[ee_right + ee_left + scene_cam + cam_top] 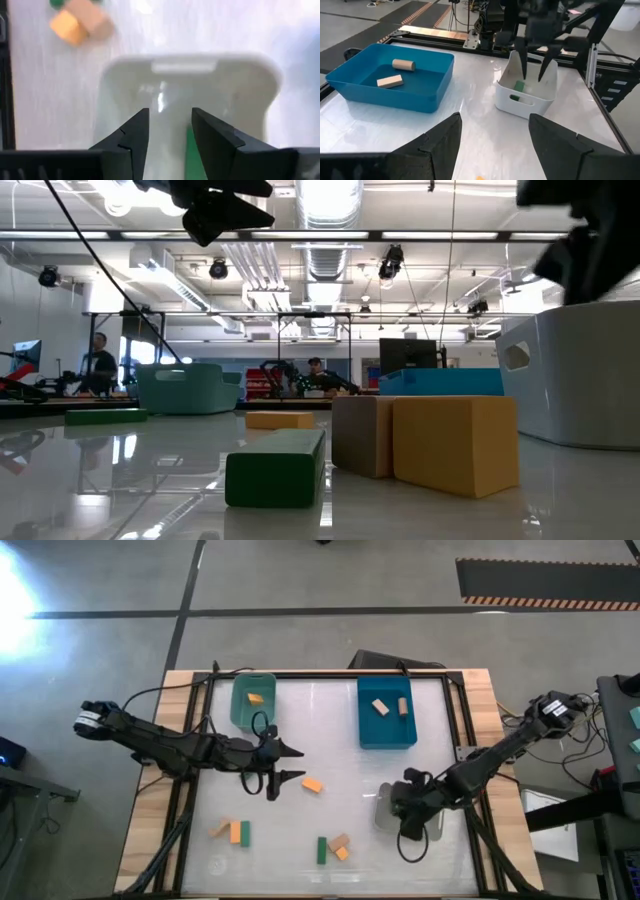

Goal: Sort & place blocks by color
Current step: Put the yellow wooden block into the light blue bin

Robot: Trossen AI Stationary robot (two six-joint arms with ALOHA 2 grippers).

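Note:
My left gripper [298, 764] hangs open over the table's middle, and an orange block [313, 784] lies just beyond its fingertips. My right gripper [170, 115] is open too, pointing down into the clear bin [392, 808]. A green block [519, 86] lies on that bin's floor, apart from the fingers. Orange, green and tan blocks lie in two clusters near the near edge [234, 832] [335, 848]. The teal bin [253, 702] holds one orange block [255, 698]. Two tan blocks [381, 707] [402, 705] lie in the blue bin [387, 712].
The teal and blue bins stand along the far side, the clear bin toward the right. In the low view the near cluster's green [275, 465], tan [360, 435] and orange [455, 442] blocks sit close to the camera. A black frame borders the table. People show in the room behind.

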